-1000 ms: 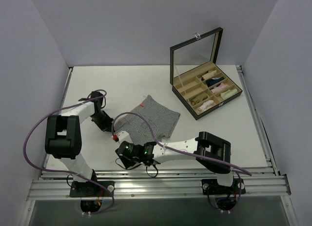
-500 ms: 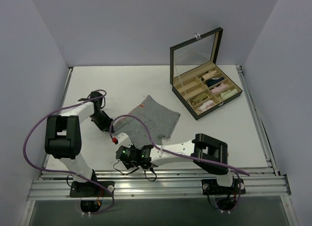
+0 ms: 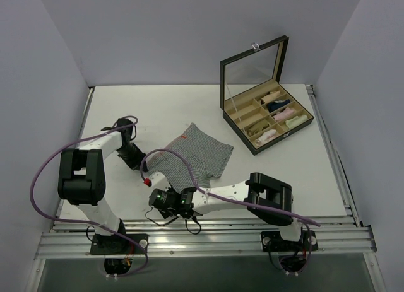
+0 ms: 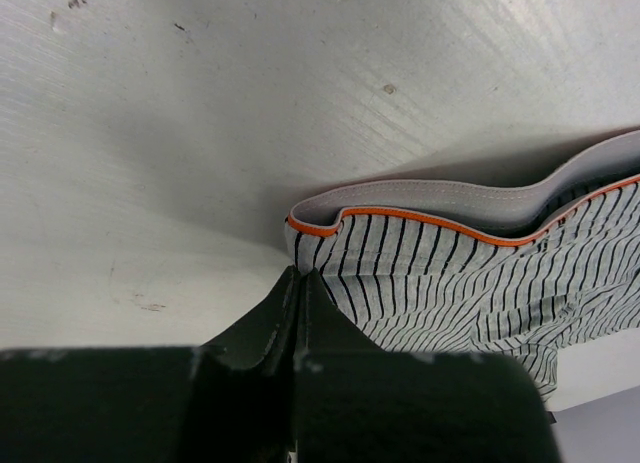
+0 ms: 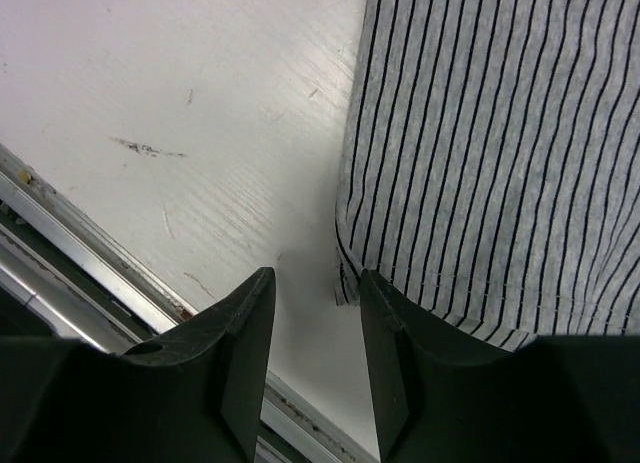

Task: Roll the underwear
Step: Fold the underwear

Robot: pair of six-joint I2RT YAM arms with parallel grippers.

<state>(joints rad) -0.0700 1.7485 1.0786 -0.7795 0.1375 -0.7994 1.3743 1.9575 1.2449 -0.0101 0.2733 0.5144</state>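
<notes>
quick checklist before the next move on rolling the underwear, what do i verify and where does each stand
1. Left end effector shut on the waistband corner of the underwear: ok.
2. Right end effector open, with the hem corner between its jaws: ok.
3. Right end effector closed on the hem: not ok, not yet done.
4. Underwear lying flat: not ok, the waistband edge is lifted and wavy.
5. Purple cable crosses over the cloth in the top view; whether it touches: cannot tell.

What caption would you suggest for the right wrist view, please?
Open right gripper poised beside the corner of the grey pinstriped cloth underwear on the white table.
</notes>
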